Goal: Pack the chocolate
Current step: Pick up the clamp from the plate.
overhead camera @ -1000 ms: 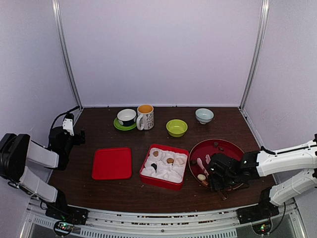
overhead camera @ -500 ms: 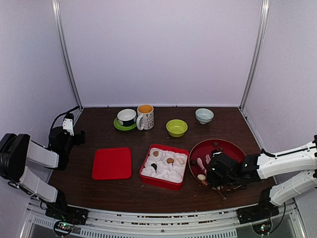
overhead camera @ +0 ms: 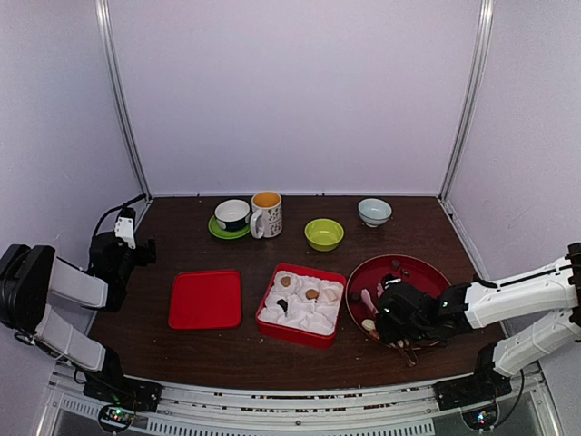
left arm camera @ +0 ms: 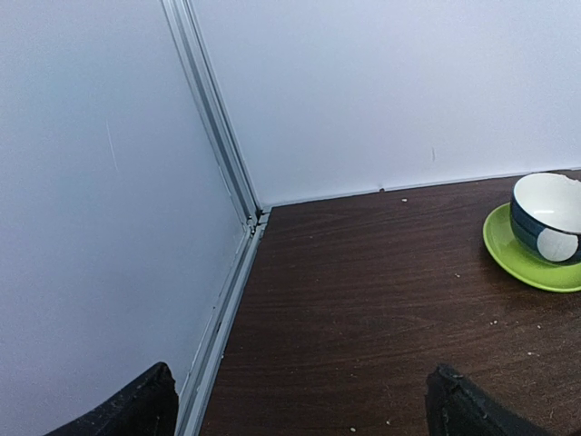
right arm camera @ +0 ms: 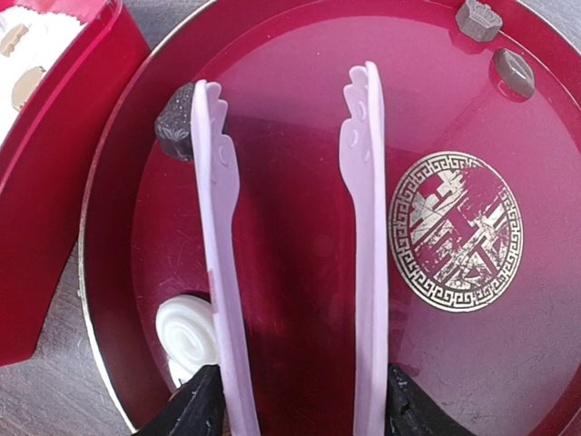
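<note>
The right claw [right arm camera: 300,411] grips a pair of pink tongs [right arm camera: 363,227] by their two arms, pressing them from outside, over a round red plate [right arm camera: 290,136]; the tong tips stand apart. On the plate, a dark chocolate [right arm camera: 174,123] touches the outer side of one tong tip, a white swirl chocolate [right arm camera: 184,334] lies beside the same arm, and two dark pieces [right arm camera: 478,18] sit at the far rim. More chocolates [overhead camera: 311,293] lie in the red box [overhead camera: 295,335]. The left claw [left arm camera: 300,413] hangs wide open and empty above the brown surface [left arm camera: 363,300].
</note>
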Available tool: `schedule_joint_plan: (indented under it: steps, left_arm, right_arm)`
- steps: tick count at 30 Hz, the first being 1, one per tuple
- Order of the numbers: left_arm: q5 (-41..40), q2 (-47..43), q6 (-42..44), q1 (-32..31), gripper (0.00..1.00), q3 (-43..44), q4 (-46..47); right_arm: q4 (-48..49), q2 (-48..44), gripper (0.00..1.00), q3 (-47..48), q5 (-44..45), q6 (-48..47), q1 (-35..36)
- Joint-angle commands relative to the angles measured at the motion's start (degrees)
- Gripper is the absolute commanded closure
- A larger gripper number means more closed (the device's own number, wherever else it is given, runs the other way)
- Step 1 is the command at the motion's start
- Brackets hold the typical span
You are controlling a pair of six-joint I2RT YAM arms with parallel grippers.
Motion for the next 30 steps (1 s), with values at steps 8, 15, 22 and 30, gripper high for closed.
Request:
schedule_joint_plan:
  steps: [8,15,22,30]
  left_arm:
    - [0.46,0.32,-0.21,0.55,0.02,0.62,3.30]
    - [0.45,0.29,-0.26,0.56,0.02,0.65,3.24]
    - [0.45,0.31,-0.21,0.53,0.02,0.61,3.22]
    - [0.45,0.33,-0.21,0.56,0.02,0.61,3.25]
  right_arm:
    - [0.22,0.93,0.50,0.05,1.45,-0.88,-0.20]
    - [-0.25,0.61,0.57,0.89,1.51,-1.76,-0.14]
    - [-1.13,-1.79,0.70,0.76,2.33,-1.84,-0.21]
    - [-6.55,-6.72,0.75,3.23,1.99,-2.49,-0.15]
